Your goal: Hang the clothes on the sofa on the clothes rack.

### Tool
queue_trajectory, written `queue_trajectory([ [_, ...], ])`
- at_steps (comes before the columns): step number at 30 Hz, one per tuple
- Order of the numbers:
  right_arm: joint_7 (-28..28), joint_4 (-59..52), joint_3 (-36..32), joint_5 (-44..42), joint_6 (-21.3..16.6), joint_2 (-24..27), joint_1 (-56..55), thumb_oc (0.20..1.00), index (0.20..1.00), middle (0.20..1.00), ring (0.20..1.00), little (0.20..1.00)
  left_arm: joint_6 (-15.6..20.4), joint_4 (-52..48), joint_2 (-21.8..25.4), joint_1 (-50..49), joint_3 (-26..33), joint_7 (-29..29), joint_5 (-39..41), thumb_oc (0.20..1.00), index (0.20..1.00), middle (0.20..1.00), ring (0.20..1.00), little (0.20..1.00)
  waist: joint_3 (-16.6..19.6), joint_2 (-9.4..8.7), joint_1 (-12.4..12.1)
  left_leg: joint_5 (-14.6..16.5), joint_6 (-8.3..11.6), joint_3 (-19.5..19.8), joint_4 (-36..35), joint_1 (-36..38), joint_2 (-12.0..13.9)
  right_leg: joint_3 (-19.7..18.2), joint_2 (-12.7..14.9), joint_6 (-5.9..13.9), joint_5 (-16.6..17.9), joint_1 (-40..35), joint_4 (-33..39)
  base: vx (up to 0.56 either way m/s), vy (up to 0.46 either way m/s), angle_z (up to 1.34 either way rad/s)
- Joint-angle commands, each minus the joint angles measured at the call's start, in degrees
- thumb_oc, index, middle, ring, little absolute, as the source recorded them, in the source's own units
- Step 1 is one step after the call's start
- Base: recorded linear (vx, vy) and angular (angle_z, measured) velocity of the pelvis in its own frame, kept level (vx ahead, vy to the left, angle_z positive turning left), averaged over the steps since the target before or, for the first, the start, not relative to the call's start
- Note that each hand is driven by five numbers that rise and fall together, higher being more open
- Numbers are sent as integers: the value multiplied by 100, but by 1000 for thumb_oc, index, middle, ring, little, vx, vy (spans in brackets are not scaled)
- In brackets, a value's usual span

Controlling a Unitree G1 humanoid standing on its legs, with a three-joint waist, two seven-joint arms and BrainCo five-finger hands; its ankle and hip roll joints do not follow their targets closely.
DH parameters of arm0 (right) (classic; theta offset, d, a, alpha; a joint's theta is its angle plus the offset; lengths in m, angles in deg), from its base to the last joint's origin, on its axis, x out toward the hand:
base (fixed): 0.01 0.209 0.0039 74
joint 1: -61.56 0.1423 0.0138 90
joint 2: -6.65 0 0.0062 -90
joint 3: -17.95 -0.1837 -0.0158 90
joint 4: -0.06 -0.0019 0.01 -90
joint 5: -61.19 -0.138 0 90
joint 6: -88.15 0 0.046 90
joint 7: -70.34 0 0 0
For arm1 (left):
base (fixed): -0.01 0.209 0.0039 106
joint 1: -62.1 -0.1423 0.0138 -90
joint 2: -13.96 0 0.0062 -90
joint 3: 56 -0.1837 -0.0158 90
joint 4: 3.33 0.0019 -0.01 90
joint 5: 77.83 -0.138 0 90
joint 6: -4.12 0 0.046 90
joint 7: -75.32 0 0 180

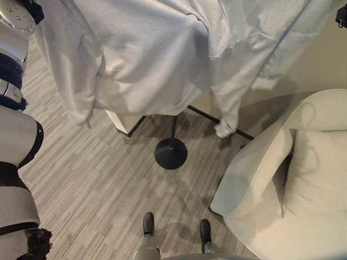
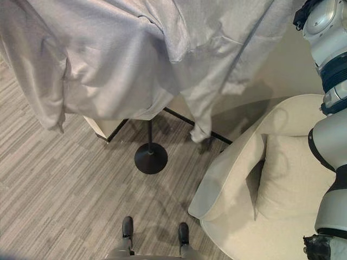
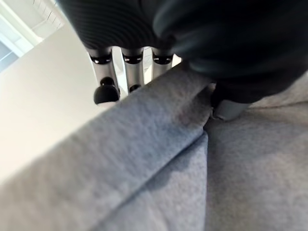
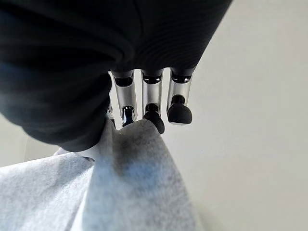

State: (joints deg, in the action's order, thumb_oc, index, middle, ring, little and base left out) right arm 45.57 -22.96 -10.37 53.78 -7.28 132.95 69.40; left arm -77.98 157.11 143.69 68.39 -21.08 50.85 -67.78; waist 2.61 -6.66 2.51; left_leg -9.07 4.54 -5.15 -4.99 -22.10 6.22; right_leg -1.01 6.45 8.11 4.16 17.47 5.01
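Garment (image 1: 162,54): light grey throughout, unpatterned, with a fine heathered texture seen in the wrist views. Floor (image 1: 92,179): narrow strips in mixed grey and beige tones, forming a striped pattern. Sofa (image 2: 233,184): plain cream, with a cushion (image 2: 287,179) in the same cream. Rack base (image 1: 171,153): black round disc on a black pole. Wall (image 2: 282,65): plain pale beige. Left hand (image 3: 130,67) and right hand (image 4: 151,91): silver fingers, dark tips, dark ribbed covers.

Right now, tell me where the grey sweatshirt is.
The grey sweatshirt hangs spread across the top of both eye views, held up by the left hand and right hand, above the rack's round black base, left of the cream sofa.
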Motion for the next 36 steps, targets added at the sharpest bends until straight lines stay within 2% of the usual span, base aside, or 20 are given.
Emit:
queue_trajectory([
  [1, -244, 456, -184, -136, -1, 364, 1011, 200, 200, 200, 200, 200, 141, 357, 41, 1286, 9, -218, -120, 200, 200, 200, 200, 200, -701, 168, -256, 536, 106, 108, -1, 538, -471, -337, -276, 395, 111, -232, -1, 0, 0, 0],
  [10, -240, 512, -98, 129, 75, 47, 953, 200, 200, 200, 200, 200, 141, 306, -285, 1577, -217, -218, -222, 200, 200, 200, 200, 200, -834, 246, -236, 490, 116, 52, -1, 435, -494, -289, -278, 388, 145, -70, -1, -26, 21, -2],
  [17, -95, 424, -683, 247, 101, -286, -205, 200, 200, 200, 200, 200, 130, 132, -722, 661, 325, -211, -511, 200, 200, 200, 200, 200, -1043, 270, -256, 439, 77, 85, -1, 383, -514, -287, -299, 348, 159, -35, -1, -42, -5, 0],
  [22, -49, 443, -950, 211, 61, -443, -572, 200, 200, 200, 200, 200, 65, 297, -881, 369, 431, -139, -710, 200, 200, 200, 200, 200, -1173, 257, -251, 392, 70, 97, -1, 323, -502, -278, -312, 323, 175, 20, -1, -30, -13, 0],
  [28, -136, 453, -1055, 49, 31, -335, -533, 200, 200, 200, 200, 200, 36, 384, -753, 405, 445, -158, -690, 200, 200, 200, 200, 200, -1202, 230, -247, 360, 79, 96, -1, 279, -490, -259, -334, 314, 187, 70, -1, -6, -3, 0],
  [31, -282, 85, -1131, -81, -89, 46, -498, 200, 200, 200, 200, 200, 91, 100, -506, 447, 503, -255, -616, 200, 200, 200, 200, 200, -1126, 230, -233, 396, 75, 81, -1, 338, -485, -256, -334, 319, 136, 5, -1, 10, 0, 1],
  [36, -306, -111, -1212, -102, -127, 280, -533, 200, 200, 200, 200, 200, 105, -27, -418, 464, 510, -274, -639, 200, 200, 200, 200, 200, -1067, 239, -223, 437, 75, 58, -1, 422, -480, -240, -326, 320, 99, -62, -1, 0, 0, 0],
])
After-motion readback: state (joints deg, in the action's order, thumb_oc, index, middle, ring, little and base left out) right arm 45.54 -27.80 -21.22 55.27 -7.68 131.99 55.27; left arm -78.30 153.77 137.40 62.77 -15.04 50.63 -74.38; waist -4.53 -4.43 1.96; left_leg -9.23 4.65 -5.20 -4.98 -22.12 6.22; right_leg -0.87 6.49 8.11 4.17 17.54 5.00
